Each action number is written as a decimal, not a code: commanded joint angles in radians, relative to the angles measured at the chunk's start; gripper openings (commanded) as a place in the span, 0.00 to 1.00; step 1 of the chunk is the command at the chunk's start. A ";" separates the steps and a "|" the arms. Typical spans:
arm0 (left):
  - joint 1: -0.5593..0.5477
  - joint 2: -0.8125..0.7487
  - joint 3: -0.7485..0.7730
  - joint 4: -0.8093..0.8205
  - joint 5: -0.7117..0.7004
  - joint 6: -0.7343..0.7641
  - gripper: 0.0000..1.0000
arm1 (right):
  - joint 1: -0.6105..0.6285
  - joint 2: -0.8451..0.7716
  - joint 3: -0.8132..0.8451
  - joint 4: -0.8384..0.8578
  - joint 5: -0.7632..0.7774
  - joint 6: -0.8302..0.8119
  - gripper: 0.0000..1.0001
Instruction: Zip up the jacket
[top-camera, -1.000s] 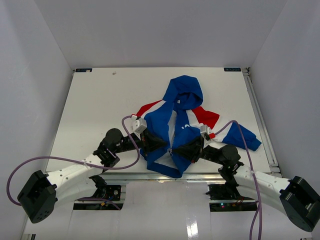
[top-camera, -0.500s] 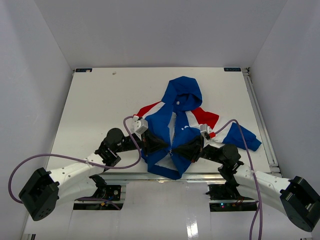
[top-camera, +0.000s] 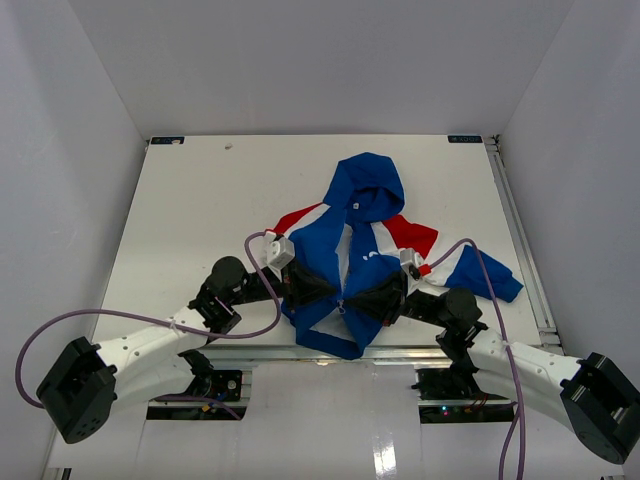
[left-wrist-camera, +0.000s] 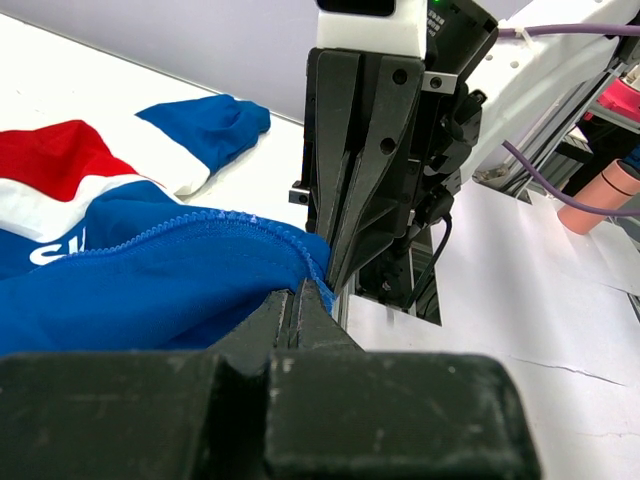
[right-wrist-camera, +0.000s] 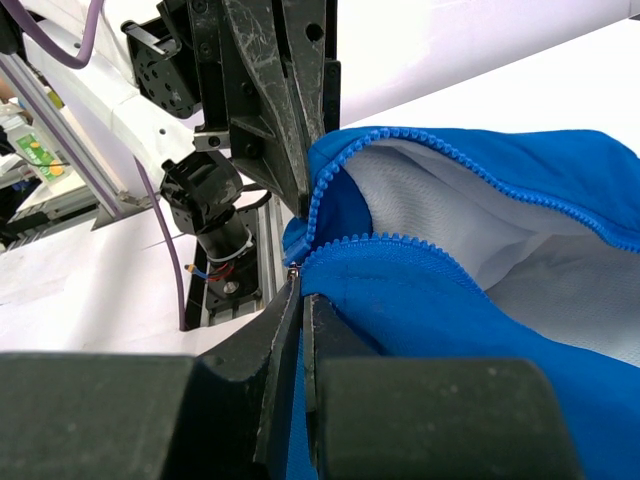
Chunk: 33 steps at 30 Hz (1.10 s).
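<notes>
- The jacket (top-camera: 318, 250) lies on the bench (top-camera: 200, 200), its hood on the far side from both pincers. Its open lower front is bunched between them.
- The top view shows the left pincer (top-camera: 334, 295) and right pincer (top-camera: 354, 300) meeting almost tip to tip, but their grips are hidden there.
- The left wrist view shows the left pincer clamped tight on a blue edge, with the zipper teeth (left-wrist-camera: 200, 220) running off to its left.
- The right wrist view shows the right pincer pinched closed on the other toothed edge. This view also shows the white lining (right-wrist-camera: 480, 220), above and to the right of it.
</notes>
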 joint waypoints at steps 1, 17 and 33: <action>0.002 -0.041 -0.004 0.019 0.002 0.008 0.00 | -0.001 -0.017 0.029 0.064 -0.019 0.001 0.08; 0.002 -0.036 -0.025 0.049 -0.007 0.017 0.00 | -0.001 -0.028 0.018 0.102 -0.007 0.040 0.08; 0.002 -0.077 -0.077 0.137 -0.083 0.003 0.00 | 0.000 0.005 0.018 0.134 -0.014 0.064 0.08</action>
